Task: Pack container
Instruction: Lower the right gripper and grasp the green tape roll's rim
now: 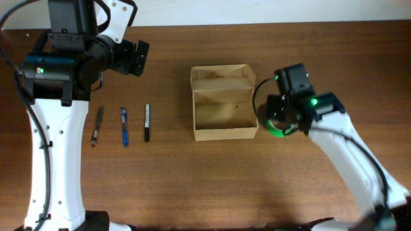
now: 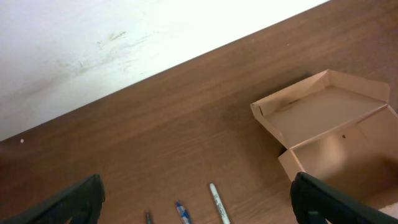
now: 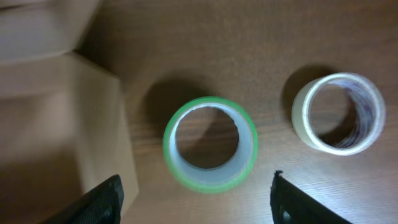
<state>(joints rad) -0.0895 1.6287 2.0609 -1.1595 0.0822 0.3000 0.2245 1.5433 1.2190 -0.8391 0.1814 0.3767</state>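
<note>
The plain tan cardboard container (image 1: 221,112) is sitting flap-open; left tool (image 2: 199,190) and right tool (image 3: 196,186) are holding fingers apart.

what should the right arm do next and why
Probably lower the right gripper straight down and close on the green tape roll. Its fingers are open and sit either side of the roll from above. The roll lies flat beside the open box, which looks empty.

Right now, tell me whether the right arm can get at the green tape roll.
Probably yes: the open right gripper hangs over the green tape roll, nothing between; the cardboard box and clear tape roll sit apart.
</note>
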